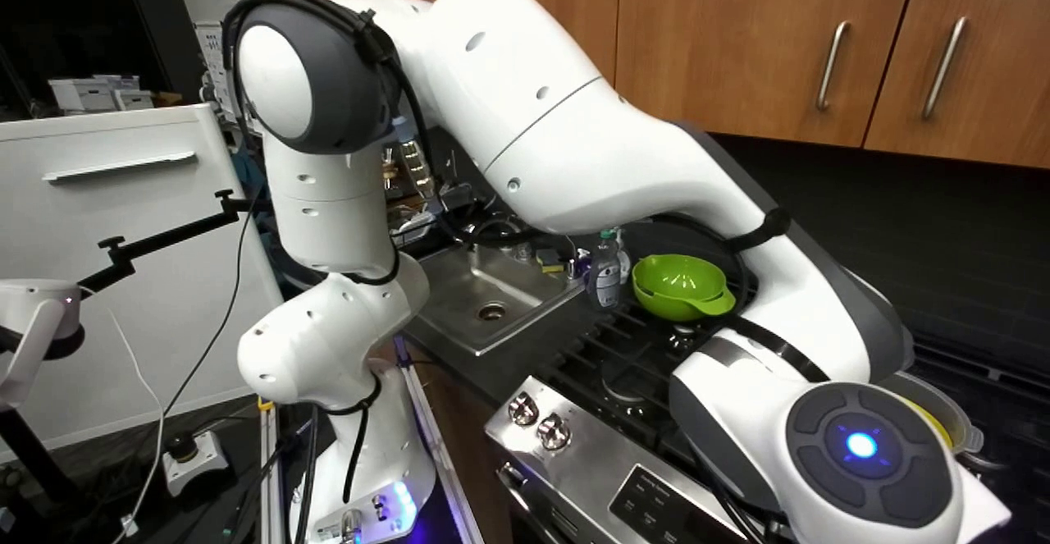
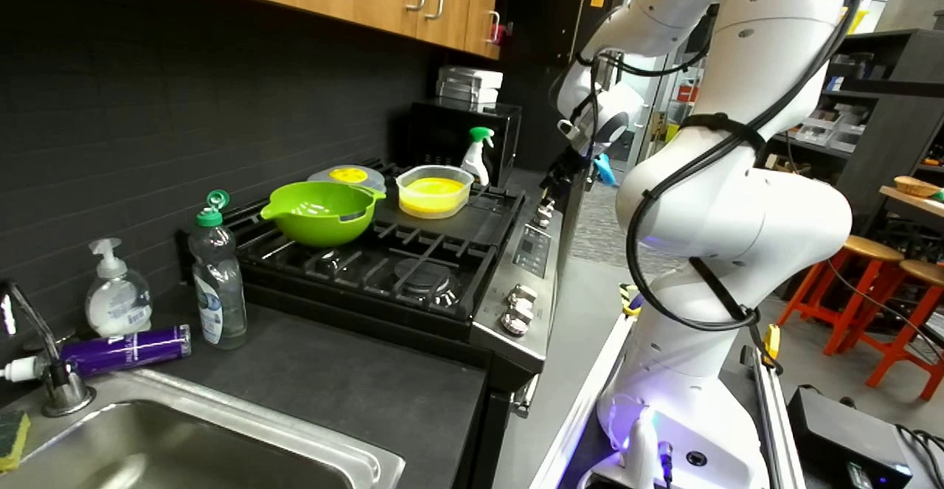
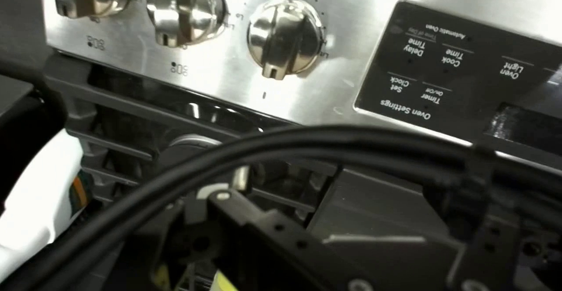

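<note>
Three metal stove knobs (image 3: 181, 11) sit near the tool (image 2: 553, 184), below it.

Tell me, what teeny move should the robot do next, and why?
Maybe ease the open gripper slowly toward the shiny knob next to the control panel. I'd pick that because the gripper looks empty, and in an exterior view it hangs close to the knobs, though I can't judge the gap.

White arm (image 1: 591, 150) arched, wrist (image 2: 608, 114) angled downward — claw (image 2: 557, 178) below, spread wide
</note>
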Controlling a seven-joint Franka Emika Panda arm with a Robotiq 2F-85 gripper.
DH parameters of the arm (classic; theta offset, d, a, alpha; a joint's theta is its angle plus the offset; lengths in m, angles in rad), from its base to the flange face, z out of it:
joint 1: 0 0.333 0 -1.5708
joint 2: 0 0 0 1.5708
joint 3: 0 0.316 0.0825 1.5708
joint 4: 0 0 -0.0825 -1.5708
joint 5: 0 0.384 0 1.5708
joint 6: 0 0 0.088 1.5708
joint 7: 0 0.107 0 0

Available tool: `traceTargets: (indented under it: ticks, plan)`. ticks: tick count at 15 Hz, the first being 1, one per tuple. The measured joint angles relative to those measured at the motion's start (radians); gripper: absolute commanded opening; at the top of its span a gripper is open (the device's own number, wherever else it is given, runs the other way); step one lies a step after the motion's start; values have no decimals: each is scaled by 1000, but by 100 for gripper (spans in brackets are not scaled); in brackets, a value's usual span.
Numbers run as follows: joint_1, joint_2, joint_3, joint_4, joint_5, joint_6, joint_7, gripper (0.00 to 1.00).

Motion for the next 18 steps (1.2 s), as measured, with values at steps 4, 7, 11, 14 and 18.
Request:
traceTargets:
  ticks: [4,7,11,14,18]
  plan:
    - [96,52,-72,-36,123,157,-88,100]
    - [100,102,-68,-27,178,262,-134,100]
    - [93,131,-59,-1,217,290,-184,100]
    - [105,142,-82,3,137,282,-116,100]
    - [197,151,-217,8,-140,207,185,100]
